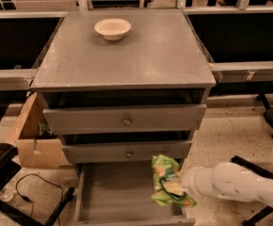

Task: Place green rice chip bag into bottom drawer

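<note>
- The gripper (pixel 177 188), on a white arm, is clamped on the green rice chip bag (pixel 164 175), above the right edge of the open bottom drawer (pixel 113 194).
- A cream bowl (pixel 112 28) sits high above that drawer.

We find the claw (pixel 175 188) low on the right, largely in view against the green rice chip bag (pixel 162 171), which covers the bottom drawer's (pixel 117 189) right side; the drawer's front and the white arm (pixel 242 185) run past the frame edges
</note>
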Available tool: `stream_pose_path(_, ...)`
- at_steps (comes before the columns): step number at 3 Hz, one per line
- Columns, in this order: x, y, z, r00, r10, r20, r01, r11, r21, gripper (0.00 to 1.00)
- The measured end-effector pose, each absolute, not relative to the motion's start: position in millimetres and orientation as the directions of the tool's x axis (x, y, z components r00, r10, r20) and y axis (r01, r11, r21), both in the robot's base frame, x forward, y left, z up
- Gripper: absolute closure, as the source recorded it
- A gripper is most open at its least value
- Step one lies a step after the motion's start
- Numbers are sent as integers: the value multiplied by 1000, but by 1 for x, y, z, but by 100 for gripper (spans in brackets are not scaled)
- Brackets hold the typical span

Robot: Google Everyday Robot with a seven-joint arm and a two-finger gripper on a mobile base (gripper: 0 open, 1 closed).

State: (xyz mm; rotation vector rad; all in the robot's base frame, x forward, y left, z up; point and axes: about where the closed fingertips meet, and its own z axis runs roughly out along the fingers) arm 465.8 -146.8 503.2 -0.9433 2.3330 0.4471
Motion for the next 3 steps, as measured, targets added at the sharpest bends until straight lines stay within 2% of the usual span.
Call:
stream_pose_path(2, 544, -63, 401, -533, -577, -618, -773, 629, 79, 100)
stream_pose_path(3, 562, -46, 340, -523, -605, -600, -802, 589, 105, 100)
